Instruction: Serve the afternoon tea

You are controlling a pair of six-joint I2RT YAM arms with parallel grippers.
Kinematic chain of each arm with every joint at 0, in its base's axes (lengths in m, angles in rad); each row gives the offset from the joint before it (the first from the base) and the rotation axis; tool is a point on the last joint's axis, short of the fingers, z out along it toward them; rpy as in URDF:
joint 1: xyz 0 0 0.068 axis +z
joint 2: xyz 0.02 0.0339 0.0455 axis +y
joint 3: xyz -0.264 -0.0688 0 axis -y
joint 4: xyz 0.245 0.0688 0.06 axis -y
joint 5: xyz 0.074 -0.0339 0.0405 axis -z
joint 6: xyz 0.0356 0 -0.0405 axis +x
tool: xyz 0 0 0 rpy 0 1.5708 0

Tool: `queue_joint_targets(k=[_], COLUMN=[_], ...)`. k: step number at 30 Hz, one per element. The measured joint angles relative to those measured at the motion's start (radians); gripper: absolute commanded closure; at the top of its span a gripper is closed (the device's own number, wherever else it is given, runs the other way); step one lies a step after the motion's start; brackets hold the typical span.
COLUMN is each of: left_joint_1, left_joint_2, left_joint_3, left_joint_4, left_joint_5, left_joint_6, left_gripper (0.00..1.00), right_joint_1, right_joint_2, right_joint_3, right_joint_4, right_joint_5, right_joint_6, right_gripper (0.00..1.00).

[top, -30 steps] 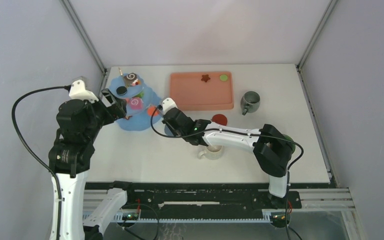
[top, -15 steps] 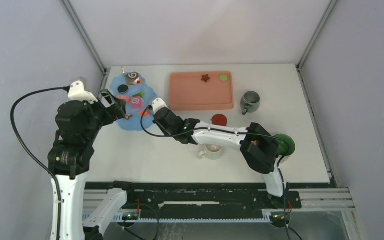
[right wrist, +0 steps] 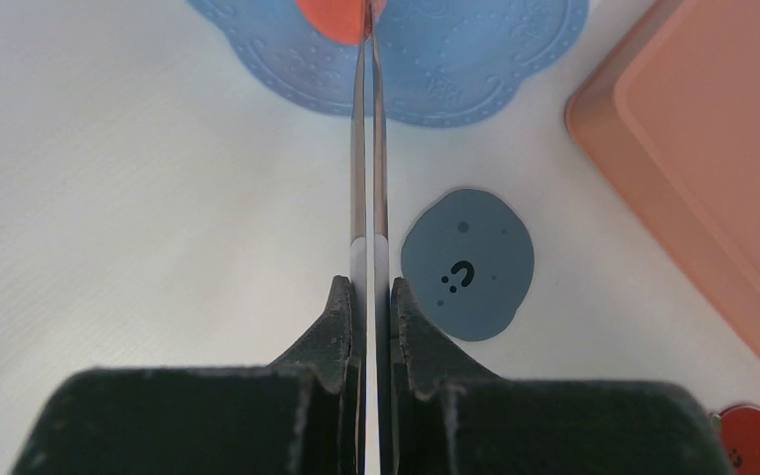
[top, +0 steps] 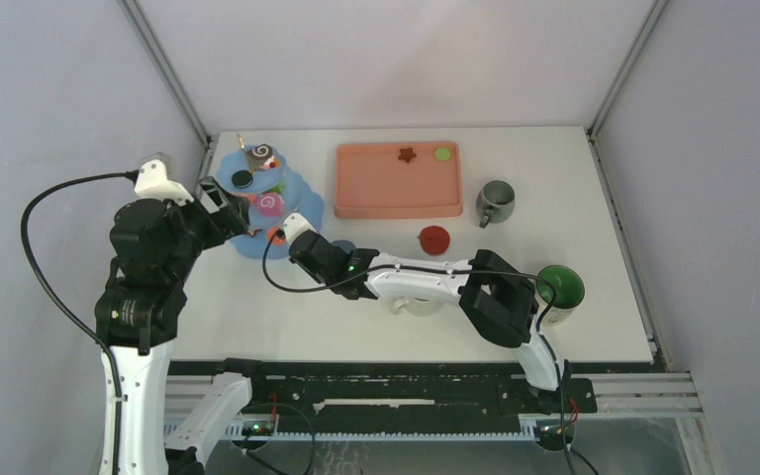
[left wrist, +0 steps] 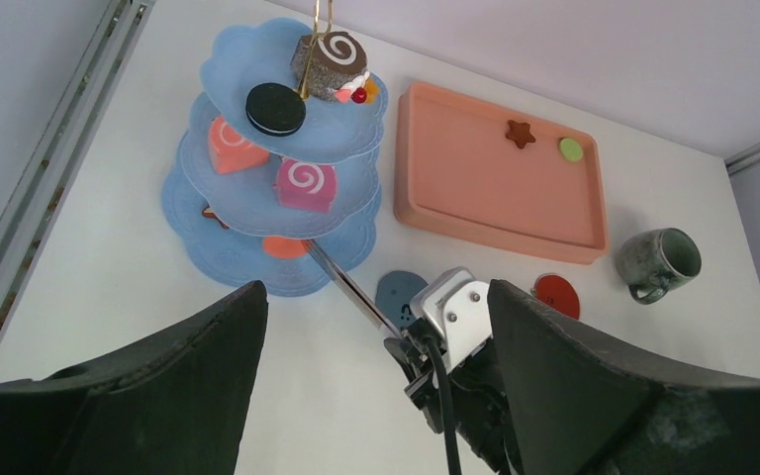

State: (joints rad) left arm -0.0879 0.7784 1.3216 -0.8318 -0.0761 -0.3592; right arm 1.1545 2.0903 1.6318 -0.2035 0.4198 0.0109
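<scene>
Right claw [right wrist: 368, 289] shifted left, clamping tongs [right wrist: 366, 148]; orange pastry [right wrist: 332, 14] at tong tips on tower [right wrist: 460, 59]; left claw [left wrist: 371, 293] agape.

L arm [top: 143, 267] upright, elbow bent, near left edge | L grip [left wrist: 376, 297] fingers spread wide | R arm [top: 426, 275] stretched low toward left | R grip [right wrist: 367, 289] pinched tight on tongs [right wrist: 366, 148]

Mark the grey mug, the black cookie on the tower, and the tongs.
grey mug [top: 496, 198], top external view, on its open mouth.
black cookie [left wrist: 276, 109], left wrist view, on the middle of its top face.
tongs [right wrist: 358, 168], right wrist view, on the left blade, midway along.
</scene>
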Motion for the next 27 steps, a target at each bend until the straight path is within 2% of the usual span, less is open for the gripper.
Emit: queue_joint_targets(k=[9, 27], left_joint_1=[0.002, 0.007], left_joint_2=[0.001, 0.012], left_joint_3=[0.000, 0.000], left_joint_4=[0.001, 0.017], left_joint_5=[0.000, 0.005], left_joint_6=[0.000, 0.000], left_gripper=[0.14, 0.14], right_joint_1=[0.013, -0.009], right_joint_2=[0.000, 0.019], right_joint_3=[0.000, 0.067], right_joint_4=[-0.003, -0.025], right_joint_5=[0.013, 0.038], right_joint_6=[-0.009, -0.008], right_gripper=[0.93, 0.98])
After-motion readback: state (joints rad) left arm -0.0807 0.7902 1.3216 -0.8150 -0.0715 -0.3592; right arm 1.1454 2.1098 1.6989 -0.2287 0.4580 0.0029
